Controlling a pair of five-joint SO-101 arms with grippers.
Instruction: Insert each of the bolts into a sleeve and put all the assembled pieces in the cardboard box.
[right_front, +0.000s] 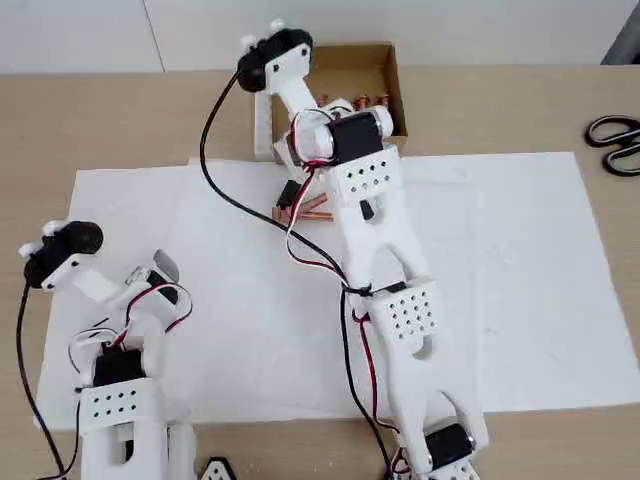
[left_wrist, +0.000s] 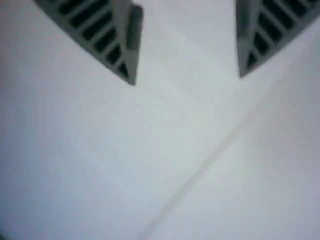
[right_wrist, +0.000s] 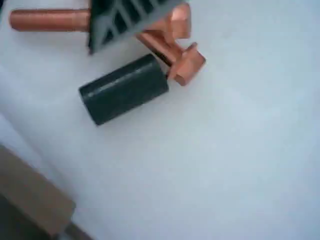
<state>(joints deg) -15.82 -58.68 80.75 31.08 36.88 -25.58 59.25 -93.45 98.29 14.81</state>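
High view, left to right. Your left gripper (right_front: 155, 272) hangs over the near-left part of the white sheet (right_front: 500, 280), well apart from every part. The left wrist view backs that up: jaws spread wide, nothing between them, plain sheet underneath.

Toward the back of the sheet, around the middle, your right gripper (right_front: 290, 197) is down at sheet level, right on the two loose copper bolts (right_front: 312, 208). They lie flat, close together.

Right wrist view of the same spot:
- The first bolt (right_wrist: 47, 20) runs under the gripper's dark tip.
- The second bolt (right_wrist: 186, 62) sits at an angle to it, and the two heads are close together.
- The black sleeve (right_wrist: 124, 90) lies on its side on the sheet. One end is just beside the second bolt's head; you can't tell if they touch.
- Neither bolt is in the sleeve.
- You can't tell whether the right gripper is open or closed, or whether it grips anything.
- A tan surface (right_wrist: 30, 200) shows past the sheet's edge; you can't tell if it's worktop or box.

The cardboard box (right_front: 352, 64) stands open-topped on the worktop (right_front: 100, 120) at the sheet's back edge, just behind the right gripper. Inside, a row of copper pieces (right_front: 355, 100) lies along the near wall, partly hidden by the arm. You can't tell if they're sleeved.

Far right, scissors (right_front: 615, 140) lie on the worktop, off the sheet and well apart from the box.
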